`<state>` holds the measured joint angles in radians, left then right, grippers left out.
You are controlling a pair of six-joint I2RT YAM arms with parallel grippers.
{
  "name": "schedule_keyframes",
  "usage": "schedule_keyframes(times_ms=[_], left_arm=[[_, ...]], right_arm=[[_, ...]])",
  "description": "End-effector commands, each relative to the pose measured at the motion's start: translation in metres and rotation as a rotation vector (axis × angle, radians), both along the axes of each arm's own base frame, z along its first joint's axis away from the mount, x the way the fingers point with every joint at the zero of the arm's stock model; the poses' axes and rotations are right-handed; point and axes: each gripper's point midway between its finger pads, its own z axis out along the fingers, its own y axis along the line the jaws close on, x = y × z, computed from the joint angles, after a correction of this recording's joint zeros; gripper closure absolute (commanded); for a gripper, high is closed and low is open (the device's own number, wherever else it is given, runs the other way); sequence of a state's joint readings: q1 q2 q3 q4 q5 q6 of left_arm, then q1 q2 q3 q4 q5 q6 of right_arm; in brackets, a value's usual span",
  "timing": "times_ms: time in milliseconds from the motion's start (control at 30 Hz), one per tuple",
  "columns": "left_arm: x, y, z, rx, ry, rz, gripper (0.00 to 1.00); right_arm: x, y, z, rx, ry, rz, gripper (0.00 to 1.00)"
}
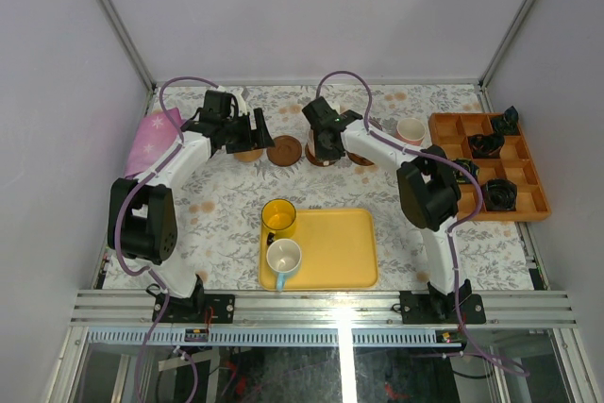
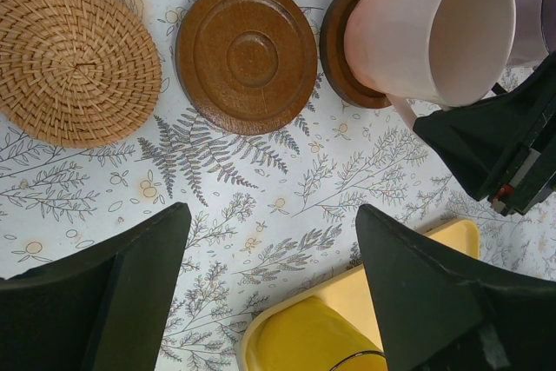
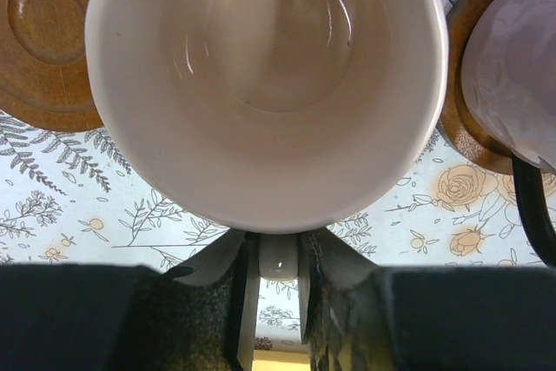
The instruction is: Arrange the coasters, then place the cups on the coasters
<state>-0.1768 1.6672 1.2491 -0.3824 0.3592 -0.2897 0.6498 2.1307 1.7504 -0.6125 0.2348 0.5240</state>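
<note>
A pale pink cup (image 3: 265, 84) stands on a dark wooden coaster (image 2: 343, 36), and my right gripper (image 3: 278, 258) is shut on its handle from the near side. To its left lie a bare brown coaster (image 2: 248, 56) and a woven tan coaster (image 2: 78, 58). On its right a greyish cup (image 3: 512, 67) sits on another coaster (image 3: 465, 119). My left gripper (image 2: 274, 249) hangs open and empty above the cloth, near the bare brown coaster. A yellow cup (image 1: 278, 217) and a white cup with a blue handle (image 1: 283, 259) stand in the yellow tray (image 1: 340, 243). A salmon cup (image 1: 410, 131) stands at the back right.
An orange compartment box (image 1: 491, 172) with small black parts sits at the right edge. A purple cloth (image 1: 151, 139) lies at the back left. The right gripper's body (image 2: 495, 145) hangs close to the left gripper. Grey walls enclose the table.
</note>
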Motion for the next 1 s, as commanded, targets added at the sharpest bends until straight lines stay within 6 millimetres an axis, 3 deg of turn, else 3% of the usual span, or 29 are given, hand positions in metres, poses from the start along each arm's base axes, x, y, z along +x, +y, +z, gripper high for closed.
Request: schedule_keyframes(times_ms=[0, 600, 967], left_arm=[[0.008, 0.0, 0.006, -0.004, -0.035, -0.016, 0.23], [0.005, 0.0, 0.006, -0.004, -0.031, -0.021, 0.22], [-0.008, 0.002, 0.017, 0.004, -0.063, -0.046, 0.17]], right_arm=[[0.015, 0.014, 0.024, 0.051, -0.064, -0.005, 0.7], [0.005, 0.003, 0.026, 0.031, -0.044, -0.032, 0.56], [-0.013, -0.012, 0.059, 0.033, -0.11, -0.015, 0.5]])
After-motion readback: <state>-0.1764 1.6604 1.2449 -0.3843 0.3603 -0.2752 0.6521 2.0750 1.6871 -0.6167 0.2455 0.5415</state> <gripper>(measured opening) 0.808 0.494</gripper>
